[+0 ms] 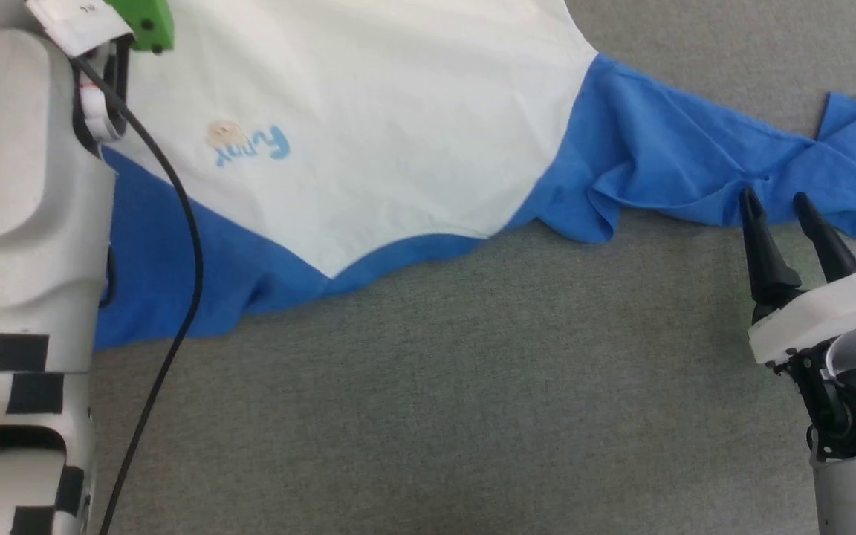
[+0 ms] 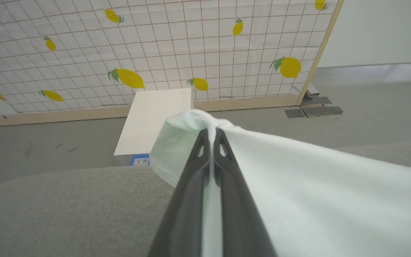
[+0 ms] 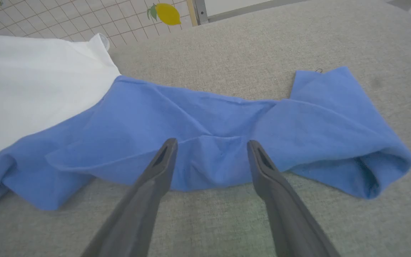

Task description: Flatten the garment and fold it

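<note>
The garment (image 1: 368,126) lies spread on the grey table, white body with a small blue logo (image 1: 250,143) and blue sleeves. One blue sleeve (image 1: 703,171) stretches to the right, rumpled and folded over at its cuff (image 3: 380,167). My right gripper (image 1: 773,199) stands open at that sleeve's near edge, its fingertips (image 3: 170,144) over the blue cloth (image 3: 212,157). In the left wrist view my left gripper (image 2: 212,134) is shut on a bunched edge of the white cloth (image 2: 298,171), lifted off the table. The left forearm (image 1: 27,186) covers the other sleeve (image 1: 153,282) in part.
The grey felt-like table (image 1: 472,386) runs wide in front of the garment. A black cable (image 1: 175,245) hangs from the left arm across the blue cloth. Beyond the table stand a lemon-print screen (image 2: 155,50) and a white box (image 2: 155,121) on the floor.
</note>
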Controlling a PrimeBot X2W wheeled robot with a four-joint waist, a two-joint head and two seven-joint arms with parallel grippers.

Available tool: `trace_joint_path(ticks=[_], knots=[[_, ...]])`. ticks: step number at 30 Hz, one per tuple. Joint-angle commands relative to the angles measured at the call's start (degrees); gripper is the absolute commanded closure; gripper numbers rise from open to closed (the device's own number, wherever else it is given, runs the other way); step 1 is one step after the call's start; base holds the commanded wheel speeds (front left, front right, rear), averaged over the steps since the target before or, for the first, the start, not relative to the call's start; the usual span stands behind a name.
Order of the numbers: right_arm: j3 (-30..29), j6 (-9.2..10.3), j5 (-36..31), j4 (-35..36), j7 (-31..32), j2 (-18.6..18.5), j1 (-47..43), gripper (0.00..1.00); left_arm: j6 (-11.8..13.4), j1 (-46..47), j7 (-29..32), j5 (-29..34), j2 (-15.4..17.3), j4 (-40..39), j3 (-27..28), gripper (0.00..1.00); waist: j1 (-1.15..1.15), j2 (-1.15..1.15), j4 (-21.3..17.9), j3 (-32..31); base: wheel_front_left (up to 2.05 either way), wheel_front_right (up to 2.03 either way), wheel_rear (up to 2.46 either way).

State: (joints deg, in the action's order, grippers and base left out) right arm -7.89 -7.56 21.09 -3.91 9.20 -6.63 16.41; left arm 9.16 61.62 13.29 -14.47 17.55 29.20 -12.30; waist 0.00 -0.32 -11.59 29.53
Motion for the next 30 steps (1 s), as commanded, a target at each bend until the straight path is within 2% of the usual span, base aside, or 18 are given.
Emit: trace_joint_path(ticks=[1,7,8,9,14,21,25,30], knots=[[0.3,0.08,0.2,-0.5,-0.5,-0.2,0.9,0.00,0.2,1.7,-0.6,0.9,0.5,0.5,0.0,1.00,0.00,0.32,-2.2,2.4,0.00,0.00,0.00],[1.8,0.08,0.5,-1.7,-1.3,-0.3,2.1,0.00,-0.1,3.9,-0.9,0.5,0.1,3.7,-0.4,1.00,0.00,0.32,-2.0,2.4,0.00,0.00,0.00],[2.1,0.08,0.5,-1.9,-1.3,-0.4,2.2,0.00,-0.1,3.8,-1.0,-0.1,-0.3,4.3,-0.2,0.66,0.00,0.32,-1.7,2.1,0.00,0.00,0.00],[2.4,0.08,0.5,-2.1,-1.3,-0.6,2.2,0.00,-0.2,3.7,-1.4,-0.5,-0.7,4.8,-0.1,0.00,0.00,0.32,-1.4,1.7,0.00,0.00,0.00],[2.8,0.08,0.0,-2.0,-0.8,-1.7,1.5,0.00,-1.6,2.4,-5.6,-4.1,-3.0,4.5,1.7,0.00,0.00,0.32,1.2,-1.2,0.00,0.00,0.00],[1.2,0.08,-2.0,-0.1,2.5,-2.4,-1.1,0.00,-3.6,-8.2,-18.9,-7.1,-4.2,-4.1,4.0,0.00,0.00,0.32,5.4,-7.3,0.00,0.00,0.00],[1.4,0.08,-3.8,1.8,6.4,-1.9,-3.1,0.00,-2.1,-19.4,-24.3,-7.8,-4.8,-11.0,5.3,0.00,0.00,0.32,6.6,-10.4,0.00,0.00,0.00],[3.5,0.08,-5.7,4.3,11.7,-1.9,-5.1,0.00,0.3,-33.5,-26.3,-9.2,-6.6,-18.6,6.6,0.00,0.00,0.32,7.7,-12.4,0.00,0.00,0.00]])
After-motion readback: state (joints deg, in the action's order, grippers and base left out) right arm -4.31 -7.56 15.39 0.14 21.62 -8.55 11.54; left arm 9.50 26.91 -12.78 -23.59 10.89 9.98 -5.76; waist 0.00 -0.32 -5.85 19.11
